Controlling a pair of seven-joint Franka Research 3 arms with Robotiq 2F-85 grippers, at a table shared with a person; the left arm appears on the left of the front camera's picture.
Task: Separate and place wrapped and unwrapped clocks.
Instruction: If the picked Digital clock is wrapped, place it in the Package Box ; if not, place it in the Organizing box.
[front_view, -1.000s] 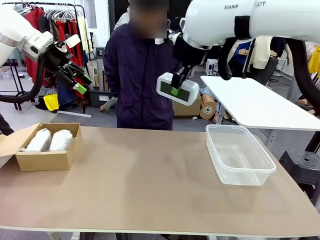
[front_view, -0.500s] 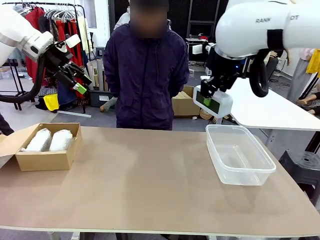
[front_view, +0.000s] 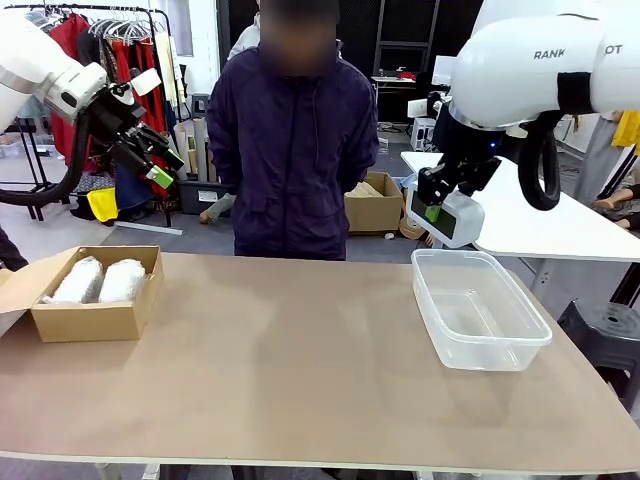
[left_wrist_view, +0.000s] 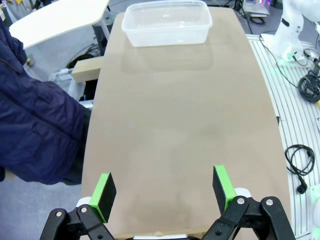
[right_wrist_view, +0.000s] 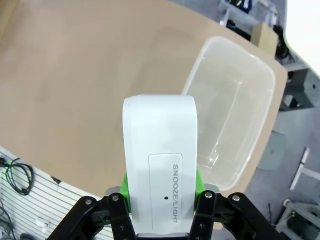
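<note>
Clock (front_view: 447, 215): hanging just above the clear tub's (front_view: 480, 340) far end.
Right gripper (front_view: 437, 207): jaws clamping the clock.
Left gripper (left_wrist_view: 162, 187): jaws gaping, holding nothing.

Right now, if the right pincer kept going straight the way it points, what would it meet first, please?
Probably the clear plastic tub: the right pincer, holding the white clock, aims near its rim, though depth leaves the bare table possible.

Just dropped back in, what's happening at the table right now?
The right gripper holds the white clock in the air above the far end of the clear plastic tub. Both bubble-wrap bundles lie in the cardboard box. The left gripper hangs open above the bare table. A person stands watching.
</note>
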